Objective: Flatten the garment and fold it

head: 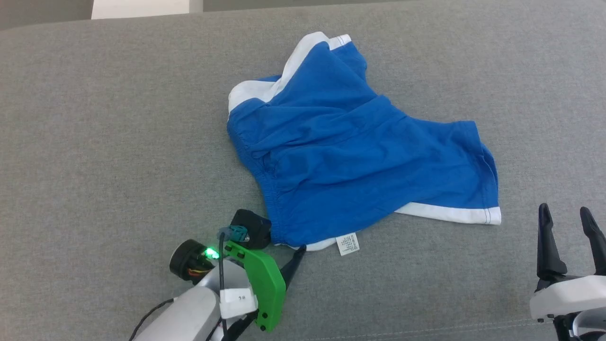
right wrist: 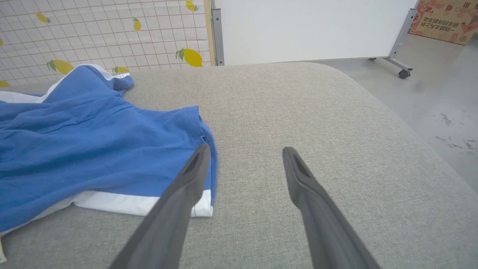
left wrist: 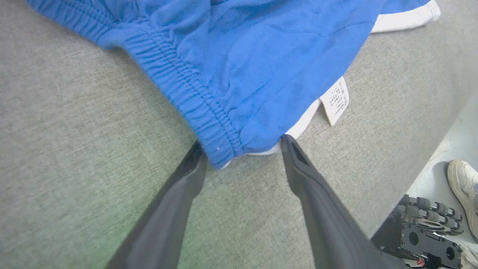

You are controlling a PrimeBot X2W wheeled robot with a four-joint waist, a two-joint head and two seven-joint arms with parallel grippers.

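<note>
The garment, bright blue shorts with white hem bands, lies crumpled and partly folded over itself on the grey padded surface. Its elastic waistband runs along the near-left edge, and a small white tag sticks out at the near corner. My left gripper is open, its two fingers straddling the waistband's near corner of the garment, tips at the fabric edge. My right gripper stands open just right of the white hem corner, over bare surface. In the right wrist view the garment lies left of the right gripper.
The grey surface ends in a rounded right edge, with floor beyond. A white board on castors and a cardboard box stand behind. Beside the near edge are a white shoe and dark robot hardware.
</note>
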